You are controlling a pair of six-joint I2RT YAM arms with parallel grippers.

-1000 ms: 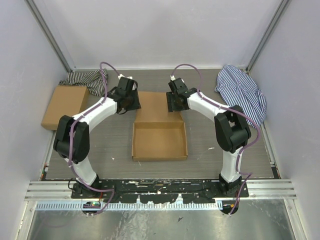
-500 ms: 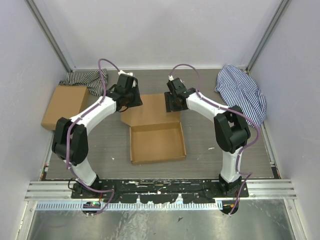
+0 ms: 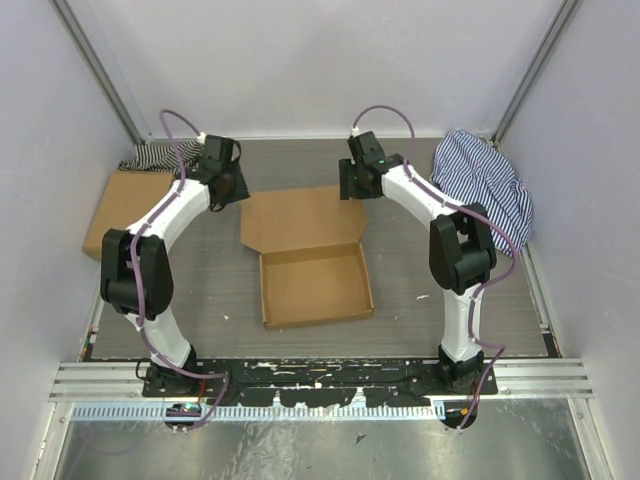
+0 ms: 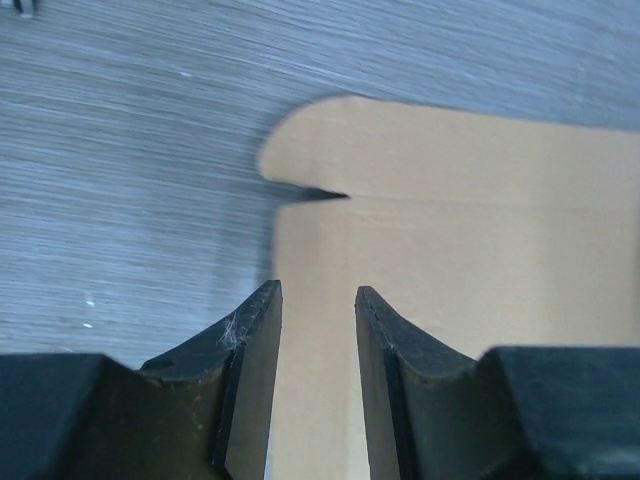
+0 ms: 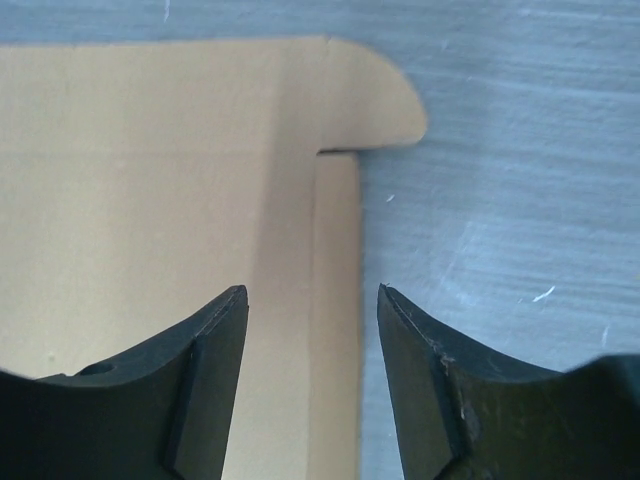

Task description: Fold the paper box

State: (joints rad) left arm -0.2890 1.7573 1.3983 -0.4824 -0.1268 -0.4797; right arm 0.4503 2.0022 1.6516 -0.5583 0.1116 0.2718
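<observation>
The paper box (image 3: pixel 315 285) lies in the middle of the table as a shallow open tray, its lid panel (image 3: pixel 300 218) flat on the table behind it. My left gripper (image 3: pixel 230 186) hovers over the lid's far left corner, open and holding nothing. In the left wrist view its fingers (image 4: pixel 315 290) frame the lid's edge, with the rounded ear flap (image 4: pixel 330 140) ahead of them. My right gripper (image 3: pixel 351 184) hangs open over the far right corner. The right wrist view shows its fingers (image 5: pixel 312 290) apart above the lid's side strip (image 5: pixel 335 300) and rounded ear (image 5: pixel 375 100).
A second flat brown cardboard box (image 3: pixel 125 210) lies at the left wall. One striped cloth (image 3: pixel 160 157) is bunched at the back left, another (image 3: pixel 485 185) at the back right. Grey walls enclose the table on three sides.
Both grippers have drawn back toward the far side and apart, over the lid's far corners. The lid now lies flat with its ears showing, and the box has shifted slightly left.
</observation>
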